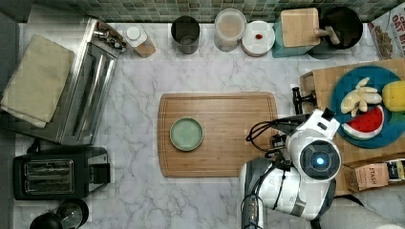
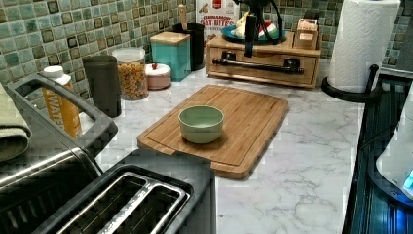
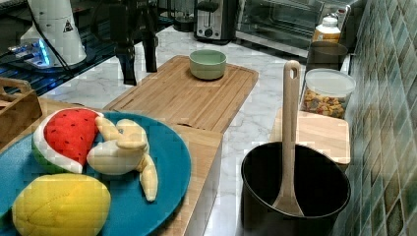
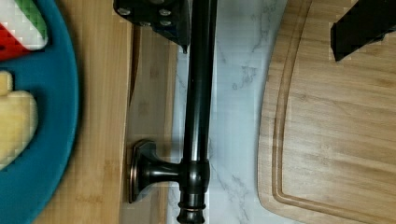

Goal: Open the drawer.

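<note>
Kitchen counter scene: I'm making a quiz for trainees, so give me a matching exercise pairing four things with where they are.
Things:
1. green bowl
2. wooden spoon
3. toy watermelon slice
4. drawer

Places:
A. on the blue plate
B. standing in the black pot
C. on the cutting board
D. under the blue plate, bar handle facing the cutting board

Pairs: 1-C, 2-B, 3-A, 4-D

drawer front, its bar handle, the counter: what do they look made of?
Drawer: light wood, likely bamboo, matte; pale grain shows on its front.
Bar handle: probably metal with a dark bronze-black finish; soft sheen along the rod, turned end and flared mount.
Counter: white marble or a marble-look surface, smooth; grey veining, which one can't be told.
</note>
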